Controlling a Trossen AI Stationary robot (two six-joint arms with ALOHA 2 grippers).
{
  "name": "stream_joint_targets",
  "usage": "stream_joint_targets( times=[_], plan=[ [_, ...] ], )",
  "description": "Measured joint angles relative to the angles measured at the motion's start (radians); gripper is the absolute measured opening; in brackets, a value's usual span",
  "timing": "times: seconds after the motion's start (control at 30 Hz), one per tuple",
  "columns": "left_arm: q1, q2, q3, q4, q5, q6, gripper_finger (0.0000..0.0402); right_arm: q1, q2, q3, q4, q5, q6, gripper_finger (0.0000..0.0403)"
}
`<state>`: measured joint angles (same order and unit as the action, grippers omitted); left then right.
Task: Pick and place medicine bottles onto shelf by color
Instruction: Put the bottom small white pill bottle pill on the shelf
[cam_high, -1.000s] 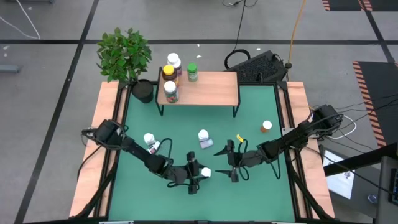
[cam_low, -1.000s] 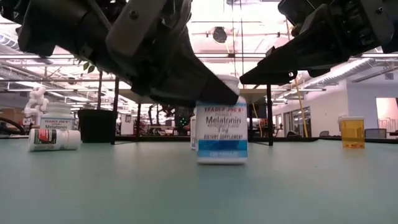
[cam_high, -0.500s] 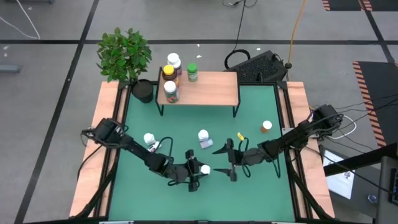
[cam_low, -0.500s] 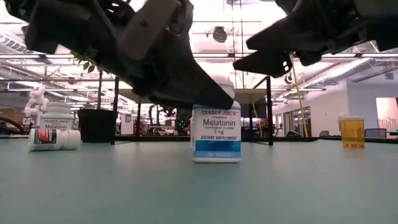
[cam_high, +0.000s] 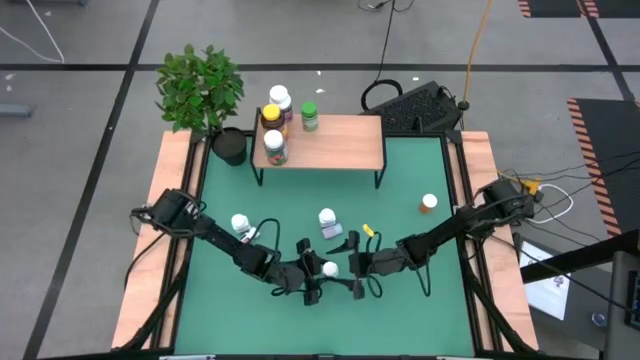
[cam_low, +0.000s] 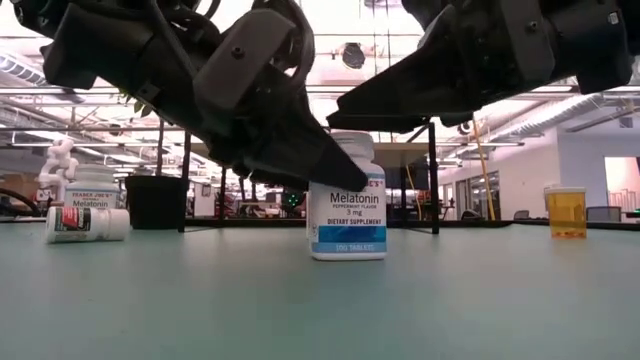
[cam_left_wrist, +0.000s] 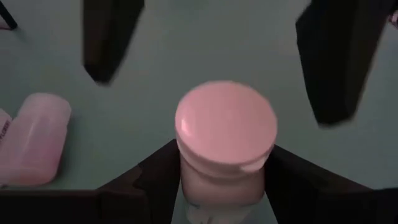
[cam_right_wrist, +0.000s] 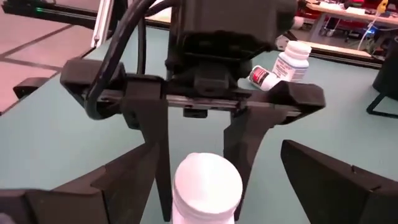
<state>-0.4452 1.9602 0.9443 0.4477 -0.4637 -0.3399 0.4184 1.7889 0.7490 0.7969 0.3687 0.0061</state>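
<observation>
A white-capped Melatonin medicine bottle (cam_low: 347, 215) stands upright on the green table near its front edge. My left gripper (cam_high: 325, 272) is shut on it, coming from the table's left. My right gripper (cam_high: 345, 267) comes from the table's right and is open. Its two fingers (cam_left_wrist: 106, 43) stand on either side of the bottle's cap (cam_right_wrist: 207, 183) without touching it. The shelf (cam_high: 340, 143) at the far side carries a yellow-capped bottle (cam_high: 270, 117), a green one (cam_high: 309, 117) and two white-capped ones. My left gripper pinches the bottle's body just below the cap (cam_left_wrist: 186, 183) between its two fingers. The fingers slant down from the table's left. The bottle stays upright with its base (cam_low: 347, 255) on the table.
Loose bottles stand or lie at the left (cam_high: 240, 225), in the middle (cam_high: 327, 222) and, orange, at the right (cam_high: 428, 204). A black plant pot (cam_high: 229, 146) stands by the shelf's left end. Wooden rails (cam_high: 170, 230) border the table.
My right gripper has moved toward the table's left, up to the bottle, and its open fingers now straddle the cap. My left gripper has stayed at the bottle, which remains standing on the table.
</observation>
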Motion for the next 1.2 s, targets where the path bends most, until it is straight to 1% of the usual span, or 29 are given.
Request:
stream_joint_targets(
  times=[0.17,0.27,0.37,0.47,0.57,0.67,0.77,0.83,0.93,1.03,1.1,1.2],
  plan=[
    [-0.007,0.000,0.000,-0.022,-0.023,-0.063,0.0210,-0.009,0.007,0.001,0.005,0.000,0.016,0.0336],
    [-0.006,0.000,0.000,-0.034,-0.026,-0.085,0.0224,-0.011,0.006,0.026,-0.018,0.000,0.004,0.0336],
    [-0.006,0.000,0.000,-0.022,-0.038,-0.068,0.0254,-0.011,0.006,0.037,-0.035,-0.005,-0.002,0.0336],
    [-0.004,0.000,0.000,0.002,-0.053,-0.036,0.0293,-0.011,0.006,0.037,-0.079,-0.006,0.011,0.0336],
    [-0.004,0.000,0.000,-0.013,-0.053,-0.034,0.0330,-0.012,0.008,0.037,-0.128,-0.007,0.031,0.0336],
    [-0.005,0.001,0.000,-0.012,-0.053,-0.028,0.0361,-0.019,0.025,0.037,-0.092,-0.042,0.050,0.0336],
    [-0.006,0.001,0.000,-0.013,-0.038,-0.024,0.0383,-0.033,0.048,0.038,-0.048,-0.088,0.062,0.0336],
    [-0.006,0.001,0.000,-0.015,-0.036,-0.025,0.0390,-0.038,0.058,0.038,-0.054,-0.089,0.071,0.0336],
    [-0.006,0.001,0.000,-0.037,-0.034,-0.026,0.0392,-0.042,0.061,0.038,-0.098,-0.087,0.091,0.0336],
    [-0.006,0.001,0.000,-0.078,-0.034,-0.037,0.0392,-0.042,0.061,0.038,-0.097,-0.086,0.106,0.0332],
    [-0.006,0.001,0.000,-0.113,-0.034,-0.054,0.0392,-0.042,0.061,0.038,-0.099,-0.086,0.106,0.0320],
    [-0.006,0.001,0.000,-0.146,-0.034,-0.084,0.0392,-0.042,0.061,0.038,-0.098,-0.087,0.113,0.0285]
  ],
)
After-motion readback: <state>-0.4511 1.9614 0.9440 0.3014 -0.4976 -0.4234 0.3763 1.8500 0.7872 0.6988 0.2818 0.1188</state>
